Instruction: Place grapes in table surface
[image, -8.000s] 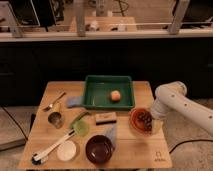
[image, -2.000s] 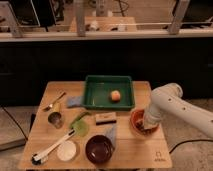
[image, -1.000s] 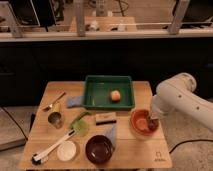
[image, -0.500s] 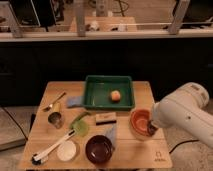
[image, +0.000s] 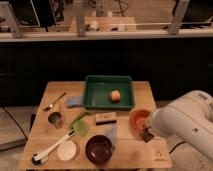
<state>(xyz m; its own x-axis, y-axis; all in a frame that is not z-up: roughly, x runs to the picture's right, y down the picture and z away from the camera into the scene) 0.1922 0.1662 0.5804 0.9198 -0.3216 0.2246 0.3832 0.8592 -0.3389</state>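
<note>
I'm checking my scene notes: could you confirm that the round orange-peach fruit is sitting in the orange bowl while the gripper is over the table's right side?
Not quite. The camera view shows the orange-peach fruit lying in the green tray, not in the orange bowl. The rest holds: the gripper is over the right side of the table surface, just beside that bowl.

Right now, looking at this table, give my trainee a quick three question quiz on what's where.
1. True or false: the orange-peach fruit lies inside the green tray.
2. Where is the pincer? A. above the dark bowl B. at the right side of the table surface, beside the orange bowl C. over the metal cup
3. Fill in: the white-handled brush lies near the table's front ____ corner.

Key: 1 true. 2 B. 3 left, as the camera sees it.
</note>
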